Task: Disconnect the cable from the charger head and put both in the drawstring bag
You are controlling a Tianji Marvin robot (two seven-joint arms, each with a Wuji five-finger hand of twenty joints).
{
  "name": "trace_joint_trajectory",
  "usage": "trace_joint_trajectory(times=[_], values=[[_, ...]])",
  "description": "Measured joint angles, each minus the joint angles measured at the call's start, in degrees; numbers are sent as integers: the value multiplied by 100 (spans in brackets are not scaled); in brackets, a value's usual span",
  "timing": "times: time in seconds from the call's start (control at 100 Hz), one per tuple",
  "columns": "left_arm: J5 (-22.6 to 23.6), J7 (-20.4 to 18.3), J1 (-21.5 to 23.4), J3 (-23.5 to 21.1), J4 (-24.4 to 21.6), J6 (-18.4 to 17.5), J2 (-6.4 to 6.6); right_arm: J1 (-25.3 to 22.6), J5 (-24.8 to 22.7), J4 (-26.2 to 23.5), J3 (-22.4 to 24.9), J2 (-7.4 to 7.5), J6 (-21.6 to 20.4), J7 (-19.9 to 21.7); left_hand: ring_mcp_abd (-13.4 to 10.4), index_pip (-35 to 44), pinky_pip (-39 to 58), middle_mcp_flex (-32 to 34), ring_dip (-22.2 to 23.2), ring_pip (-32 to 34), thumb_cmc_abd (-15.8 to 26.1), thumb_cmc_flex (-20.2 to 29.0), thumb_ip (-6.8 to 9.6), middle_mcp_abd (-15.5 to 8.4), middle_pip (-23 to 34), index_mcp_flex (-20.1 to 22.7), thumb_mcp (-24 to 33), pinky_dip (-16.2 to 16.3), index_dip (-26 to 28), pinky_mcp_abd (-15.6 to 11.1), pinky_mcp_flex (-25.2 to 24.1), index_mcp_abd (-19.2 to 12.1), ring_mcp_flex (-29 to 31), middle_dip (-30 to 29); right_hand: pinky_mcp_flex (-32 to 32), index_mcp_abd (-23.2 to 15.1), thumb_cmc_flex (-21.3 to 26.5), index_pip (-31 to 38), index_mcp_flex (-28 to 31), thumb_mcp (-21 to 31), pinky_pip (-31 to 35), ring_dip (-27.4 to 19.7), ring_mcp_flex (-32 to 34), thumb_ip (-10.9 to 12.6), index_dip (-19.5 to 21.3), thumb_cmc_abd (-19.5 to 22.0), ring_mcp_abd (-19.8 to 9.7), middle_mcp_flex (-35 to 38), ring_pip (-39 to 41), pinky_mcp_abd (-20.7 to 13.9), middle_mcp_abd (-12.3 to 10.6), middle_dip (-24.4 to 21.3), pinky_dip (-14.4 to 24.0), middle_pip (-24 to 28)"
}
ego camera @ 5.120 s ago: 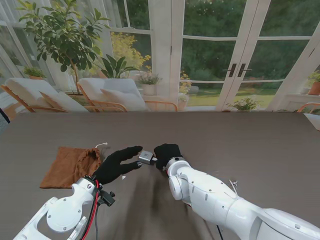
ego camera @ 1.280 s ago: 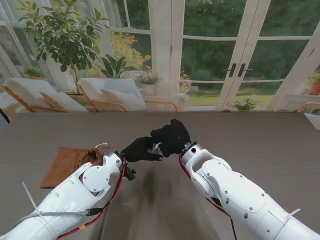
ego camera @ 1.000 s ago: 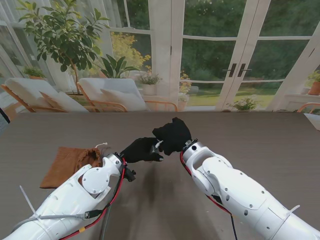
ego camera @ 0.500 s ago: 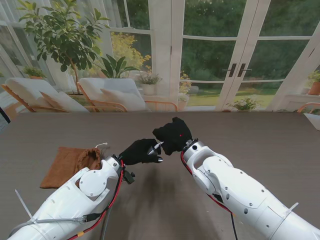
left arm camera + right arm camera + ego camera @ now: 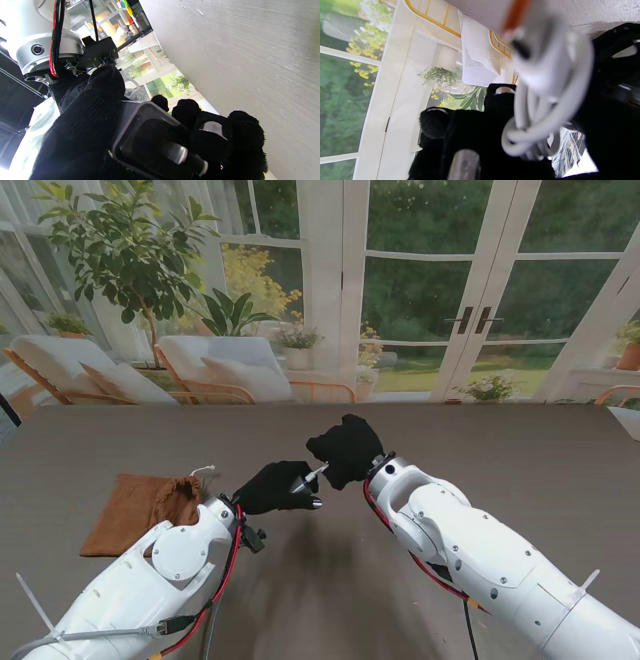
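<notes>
Left hand (image 5: 275, 485) clenches my charger head (image 5: 150, 140) at frame centre — right hand (image 5: 345, 448), just beside it, grips the coiled white cable (image 5: 545, 100).

Charger head (image 5: 150, 140) mostly wrapped by the left hand (image 5: 275, 485), a grey speck from the stand, white cable (image 5: 545, 105) coil blurred at the right wrist, its plug end out of focus, drawstring bag (image 5: 140, 510) near corner behind the left arm, whether plug and charger are joined unclear.
</notes>
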Motion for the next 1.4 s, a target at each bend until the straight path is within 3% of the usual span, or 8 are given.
trace_joint_trajectory(times=[0.21,0.52,0.59,0.66,0.78,0.96,1.1,1.4], values=[[70,-50,164,-151,-221,94,51,22,101,59,66,-6,-125,65,4,0,12,0,-1,34,0,0,0,2,-19,6,7,0,0,0,0,-33,1,59,-1,545,-79,204,103,-8,366,211,0,0,-125,252,-140,1,110,-194,-107,0,294,261],[178,-94,361,-317,-443,186,105,32,117,112,179,13,-345,52,4,0,31,0,-1,76,0,0,0,2,-71,7,9,0,0,0,0,-74,1,73,-1,589,-284,286,86,-8,623,418,0,0,-228,321,-243,1,211,-351,-190,-36,444,478],[178,-111,392,-343,-481,224,115,5,235,123,272,8,-552,51,4,0,31,0,-1,77,0,0,0,2,-81,7,9,0,0,0,-5,-84,1,82,-1,1071,-187,369,-12,-8,717,483,0,0,-317,321,-250,2,213,-364,-195,-203,590,478],[177,-113,409,-358,-497,243,120,-52,534,114,415,-3,-776,189,4,0,31,0,-1,77,0,0,0,2,-96,7,9,0,0,0,-12,-91,1,86,-1,1783,92,707,-623,-671,803,553,0,21,-660,1128,-251,2,221,-365,-196,-444,592,478],[159,-112,439,-381,-520,319,128,-116,827,45,532,5,-841,690,10,-5,32,0,-1,77,0,0,0,2,-138,7,9,0,0,0,-25,-91,1,87,-3,2140,505,868,-791,-1248,860,598,0,476,-1072,1541,-251,2,260,-365,-196,-535,601,559],[148,-179,497,-405,-600,471,155,-68,622,107,454,45,-1101,462,31,-16,32,1,-5,77,0,11,0,2,-179,7,-5,0,-7,0,-112,-92,-12,87,-3,2154,349,837,-492,-1364,891,599,4,928,-1176,2036,-213,59,308,-355,-177,-672,602,774],[121,-248,531,-425,-684,595,177,-19,584,165,399,66,-1208,443,50,-19,32,1,-16,72,37,14,0,2,-219,7,-41,0,-30,0,-207,-92,-18,87,-4,2119,2,272,191,-1631,948,599,16,1517,-584,2734,-71,197,376,-216,-63,-814,602,931],[123,-310,546,-433,-748,702,195,-22,816,271,374,41,-1224,440,87,-42,32,1,-17,72,116,14,0,24,-238,7,-121,0,-38,0,-279,-92,-26,75,-4,2042,-194,53,726,-1536,1007,662,76,1811,-197,2728,100,366,507,-49,65,-898,729,1204]])
